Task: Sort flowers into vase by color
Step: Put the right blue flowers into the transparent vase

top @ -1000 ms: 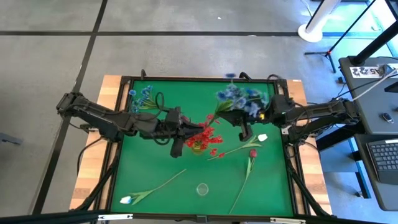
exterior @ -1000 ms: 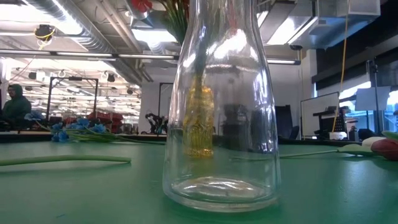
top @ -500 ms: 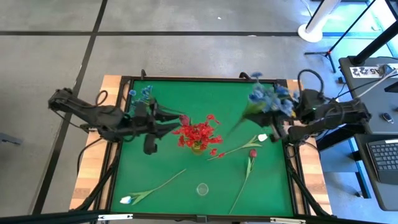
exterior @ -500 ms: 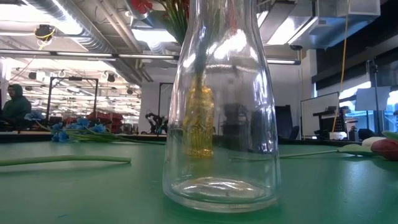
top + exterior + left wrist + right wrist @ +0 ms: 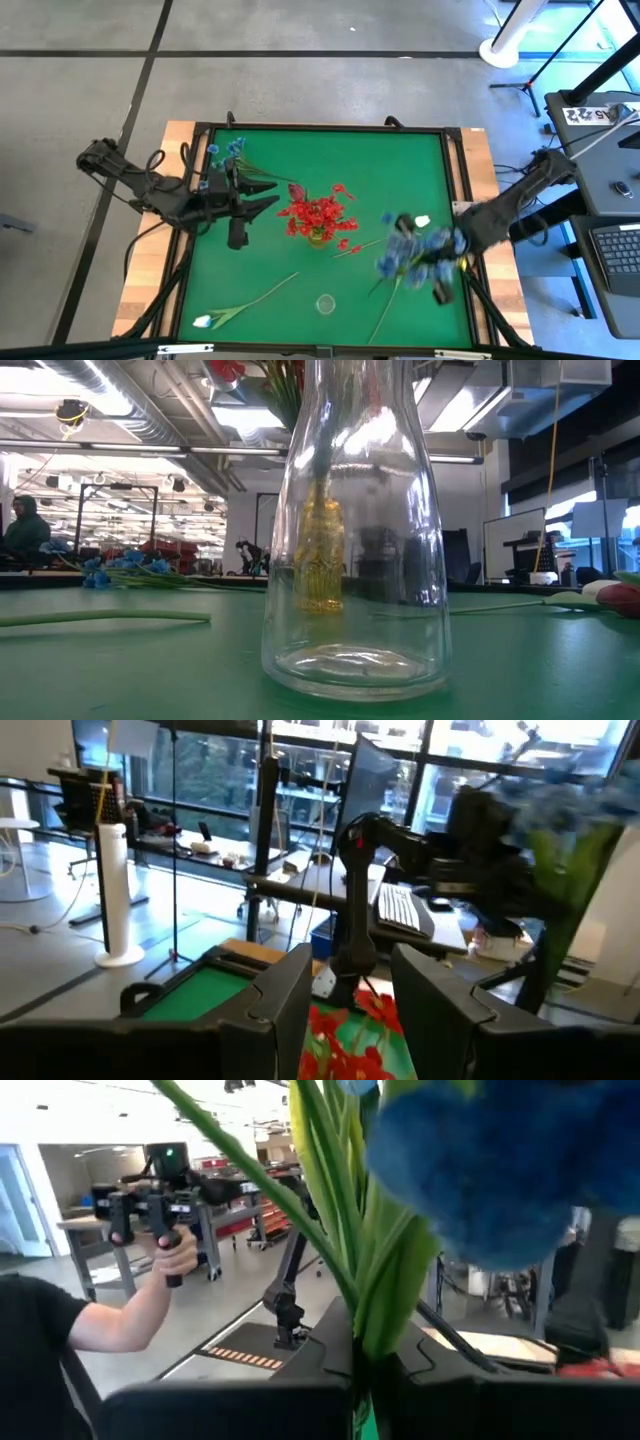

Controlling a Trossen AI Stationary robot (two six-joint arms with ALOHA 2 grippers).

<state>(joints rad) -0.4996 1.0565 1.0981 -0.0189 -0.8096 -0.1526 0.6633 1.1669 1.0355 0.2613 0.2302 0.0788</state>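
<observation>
Green table (image 5: 260, 250), red flowers (image 5: 318, 213) in vase (image 5: 318, 236)

Blue spray (image 5: 415, 250) is motion-blurred; clear vase (image 5: 352, 530) is cut off at top

Person (image 5: 60, 1330), keyboard (image 5: 622, 250) nearby.

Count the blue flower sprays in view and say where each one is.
2. One blue spray lies on the mat's far left corner. The other blue spray is held in the right gripper over the mat's right side. Others may be hidden.
</observation>
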